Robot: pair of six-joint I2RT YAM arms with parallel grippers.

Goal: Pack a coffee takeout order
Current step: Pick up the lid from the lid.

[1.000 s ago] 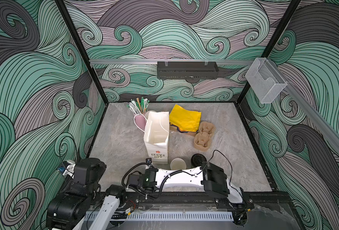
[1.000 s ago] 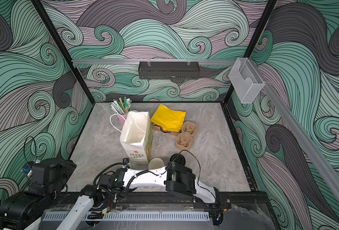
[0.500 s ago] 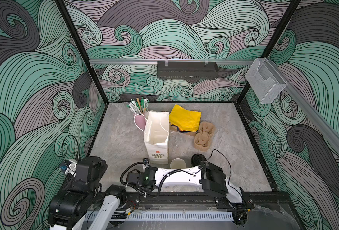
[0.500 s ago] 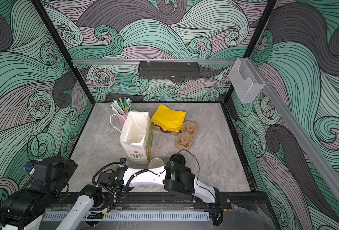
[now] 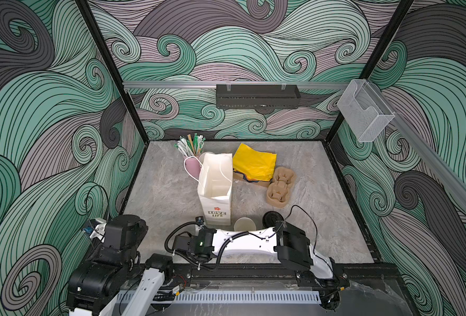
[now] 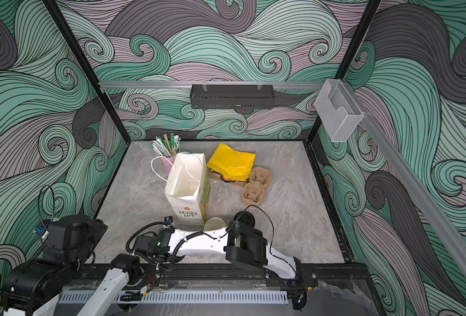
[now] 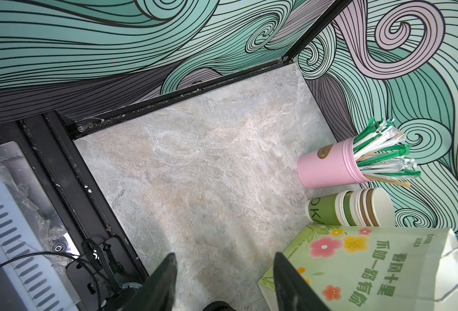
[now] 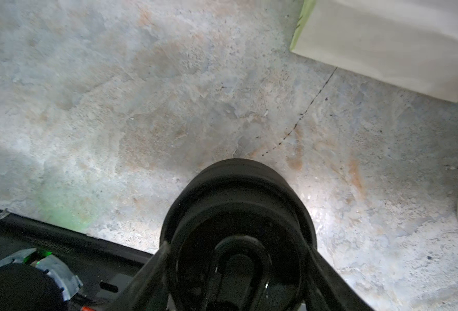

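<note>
Starting out, by my reading: the right pincer (image 8: 235, 242) grips a black lid (image 8: 235, 188) low over the desk (image 5: 322, 219), near side; the left pincer (image 7: 223, 258) hangs released. The bag (image 5: 215, 180) looks empty, a cup (image 5: 244, 224) stands unlidded beside it, and the napkins (image 5: 253, 162) lie far.

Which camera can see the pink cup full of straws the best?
The left wrist view: the round pink cup of wrapped straws shows whole, side and rim, with nothing covering it. In both top views the cup is small and partly hidden behind the white paper bag. The right wrist view misses it.
</note>
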